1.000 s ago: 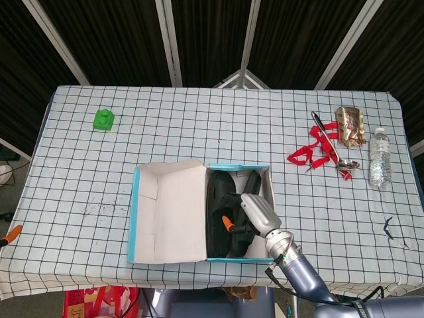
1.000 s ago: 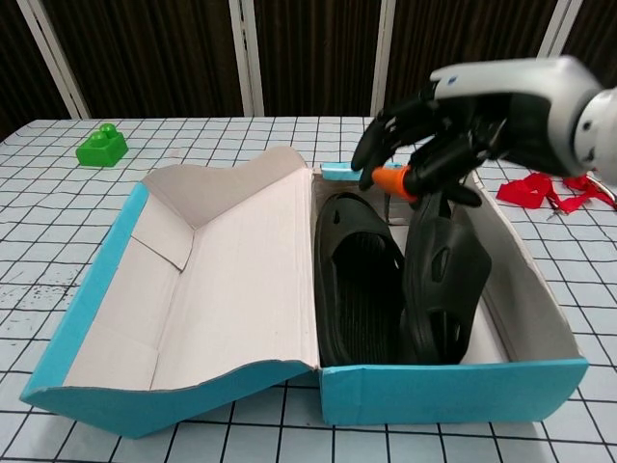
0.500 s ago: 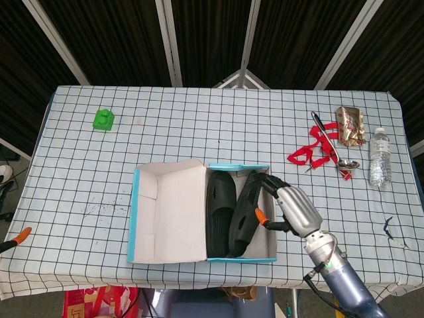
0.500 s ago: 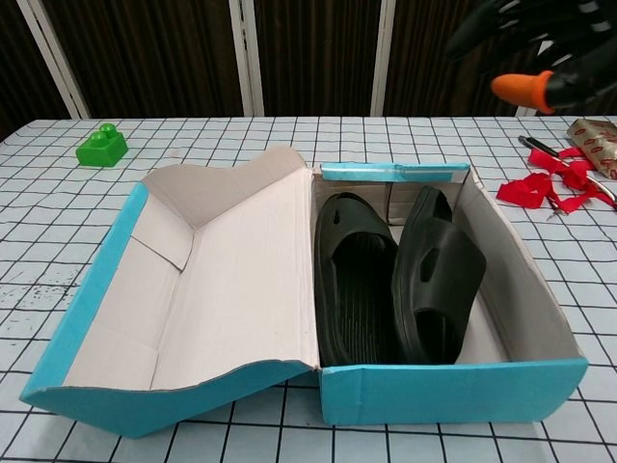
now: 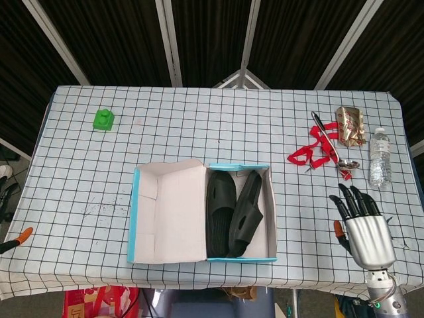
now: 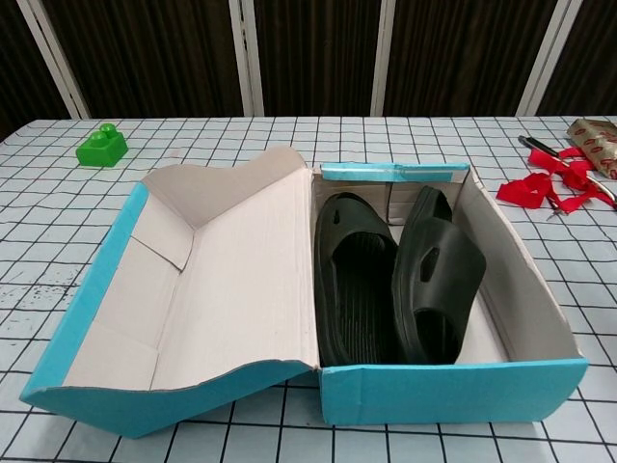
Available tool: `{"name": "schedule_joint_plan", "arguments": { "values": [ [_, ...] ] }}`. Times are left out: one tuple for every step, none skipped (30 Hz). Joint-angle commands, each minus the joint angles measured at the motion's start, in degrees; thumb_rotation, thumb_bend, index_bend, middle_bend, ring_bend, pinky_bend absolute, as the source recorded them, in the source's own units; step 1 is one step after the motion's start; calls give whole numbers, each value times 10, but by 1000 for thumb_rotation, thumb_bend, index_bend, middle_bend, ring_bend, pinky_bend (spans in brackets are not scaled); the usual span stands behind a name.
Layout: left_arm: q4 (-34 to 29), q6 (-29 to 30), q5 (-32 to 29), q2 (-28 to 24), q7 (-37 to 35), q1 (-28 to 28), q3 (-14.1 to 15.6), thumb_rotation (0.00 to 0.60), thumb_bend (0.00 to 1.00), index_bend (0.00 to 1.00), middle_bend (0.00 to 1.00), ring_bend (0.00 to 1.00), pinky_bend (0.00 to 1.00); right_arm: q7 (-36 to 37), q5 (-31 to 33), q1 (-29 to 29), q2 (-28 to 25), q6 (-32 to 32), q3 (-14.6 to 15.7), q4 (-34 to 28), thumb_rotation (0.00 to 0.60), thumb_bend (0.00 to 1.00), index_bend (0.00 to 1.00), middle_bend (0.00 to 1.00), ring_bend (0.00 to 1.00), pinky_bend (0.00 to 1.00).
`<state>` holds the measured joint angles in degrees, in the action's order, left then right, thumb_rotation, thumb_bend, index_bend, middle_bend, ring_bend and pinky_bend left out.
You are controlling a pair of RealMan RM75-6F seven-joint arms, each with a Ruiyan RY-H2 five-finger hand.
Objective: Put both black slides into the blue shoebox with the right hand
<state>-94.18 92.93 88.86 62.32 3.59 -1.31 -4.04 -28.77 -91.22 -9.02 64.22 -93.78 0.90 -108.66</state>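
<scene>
Both black slides lie inside the blue shoebox (image 5: pixel 138 218) (image 6: pixel 453 391), whose lid hangs open to the left. One slide (image 5: pixel 219 212) (image 6: pixel 352 280) lies flat on the left; the other slide (image 5: pixel 246 212) (image 6: pixel 436 280) leans on its edge against the first. My right hand (image 5: pixel 361 228) hovers open, fingers spread, over the table's front right, well clear of the box. It is out of the chest view. My left hand shows only in the head view.
A green block (image 5: pixel 103 119) (image 6: pixel 101 146) sits at the far left. At the far right lie a red ribbon (image 5: pixel 311 151) (image 6: pixel 540 189), a spoon (image 5: pixel 334 147), a foil pouch (image 5: pixel 349 126) and a water bottle (image 5: pixel 379 158). My left hand's orange-tipped thumb (image 5: pixel 16 237) pokes in at the left edge.
My right hand let go of the leaning slide and drew back from the box to the front right of the table. That slide stayed tilted in the box.
</scene>
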Motion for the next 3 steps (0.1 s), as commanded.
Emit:
{"name": "schedule_joint_plan", "arguments": {
  "values": [
    [1,2,-4,3,7,0,-2,600,166,118,0,0,0,-6,5,15,5,-16,-3,22,600,475,264,142,130,213],
    [1,1,-4,4,7,0,-2,600,166,118,0,0,0,-5,7,17,7,-15,-5,26,600,475,264,142,130,212],
    [0,0,-4,4,6,0,-2,600,166,118,0,0,0,-1,9,17,8,-13,-5,27,600,475,264,142,130,212]
  ]
}}
